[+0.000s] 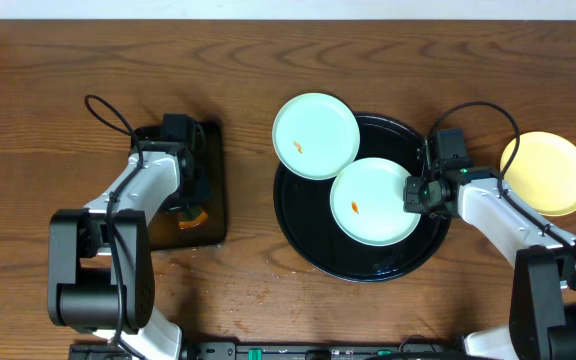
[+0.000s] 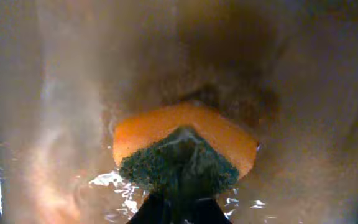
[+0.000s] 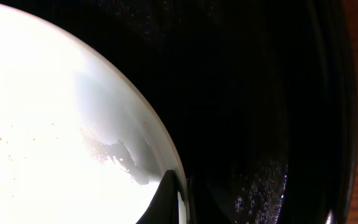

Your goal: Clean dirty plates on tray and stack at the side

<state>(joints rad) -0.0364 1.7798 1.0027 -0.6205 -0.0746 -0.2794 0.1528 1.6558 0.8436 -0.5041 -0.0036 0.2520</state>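
On the round black tray (image 1: pixel 313 240) one mint plate (image 1: pixel 373 200) lies flat with an orange smear, a second mint plate (image 1: pixel 315 135) overhangs its far-left rim — the yellow plate (image 1: pixel 546 173) lies apart on the table (image 1: pixel 68 60), to the right.

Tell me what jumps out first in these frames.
The big black tray mid-table holds two orange-smeared plates: the upper-left mint plate overhanging its rim, and the centre mint plate, whose edge the right gripper pinches. A yellow plate lies on the table at far right. At left, the left gripper clamps an orange sponge in the rectangular tray.
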